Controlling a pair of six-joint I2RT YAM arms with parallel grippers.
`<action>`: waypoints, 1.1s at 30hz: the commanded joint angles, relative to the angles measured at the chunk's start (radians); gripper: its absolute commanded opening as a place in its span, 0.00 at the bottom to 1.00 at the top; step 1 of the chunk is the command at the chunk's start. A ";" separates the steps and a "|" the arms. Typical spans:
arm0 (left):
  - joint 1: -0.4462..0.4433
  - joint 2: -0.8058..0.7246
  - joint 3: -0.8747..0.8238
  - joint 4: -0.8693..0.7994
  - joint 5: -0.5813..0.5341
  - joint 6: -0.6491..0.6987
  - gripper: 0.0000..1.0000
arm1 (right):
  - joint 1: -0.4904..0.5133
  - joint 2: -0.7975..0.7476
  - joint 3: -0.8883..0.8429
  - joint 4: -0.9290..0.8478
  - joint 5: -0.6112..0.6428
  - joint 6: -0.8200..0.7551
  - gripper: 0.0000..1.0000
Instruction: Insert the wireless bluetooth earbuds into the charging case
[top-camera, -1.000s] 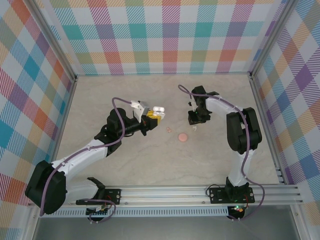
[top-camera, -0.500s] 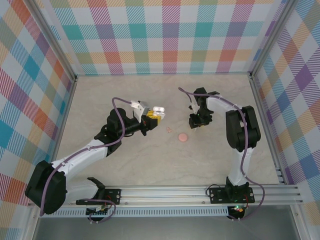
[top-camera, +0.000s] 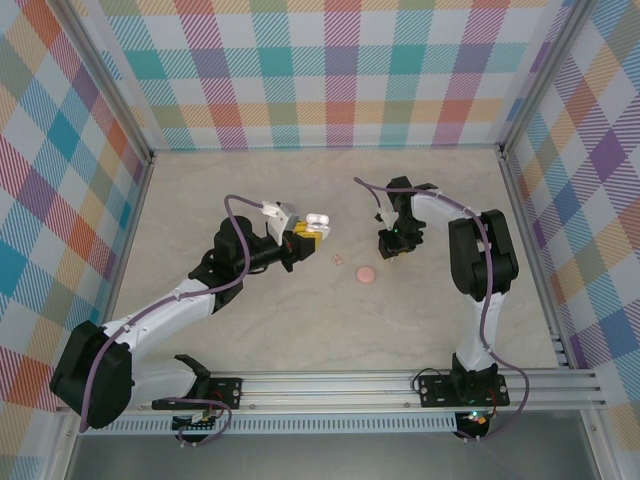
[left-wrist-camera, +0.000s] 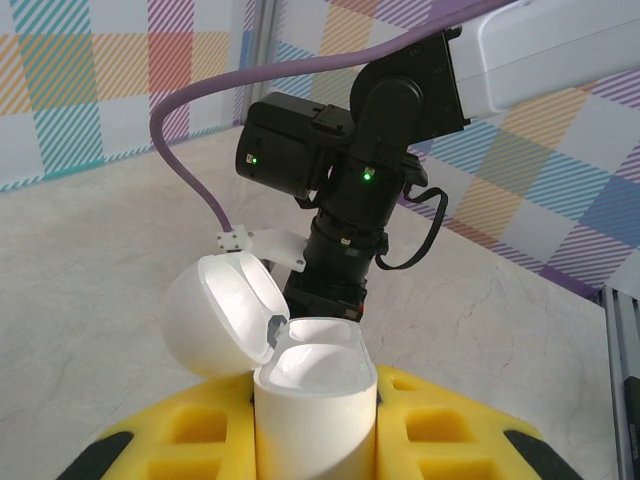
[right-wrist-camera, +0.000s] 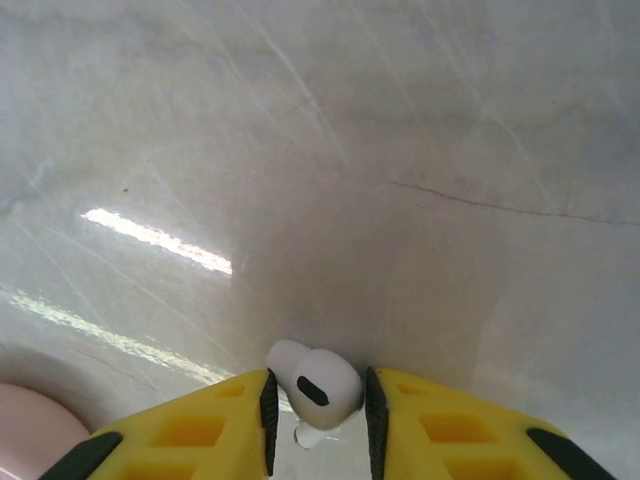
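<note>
Our left gripper (top-camera: 310, 232) is clamped on the charging case (left-wrist-camera: 315, 400), lid flipped open, held up well left of the pink disc (top-camera: 366, 273). Our right gripper (right-wrist-camera: 318, 396) is closing on one white earbud (right-wrist-camera: 318, 384) between its yellow pads, low at the tabletop, near that disc's right side.

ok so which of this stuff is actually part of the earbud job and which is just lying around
Part of the job:
- charging case, lid open, held in the left gripper
- earbud, between the fingers of the right gripper

Just lying about:
- pink round disc
- tiny pinkish bit, a little apart from the disc
</note>
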 joint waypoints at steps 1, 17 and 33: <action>0.006 0.001 0.035 0.003 0.007 -0.001 0.00 | 0.001 0.019 -0.008 0.020 -0.005 -0.009 0.28; 0.006 0.098 0.029 0.003 0.032 -0.047 0.00 | -0.001 -0.290 -0.213 0.254 -0.092 0.107 0.15; 0.006 0.181 0.044 0.012 0.016 -0.077 0.00 | 0.002 -0.411 -0.276 0.248 -0.124 0.107 0.16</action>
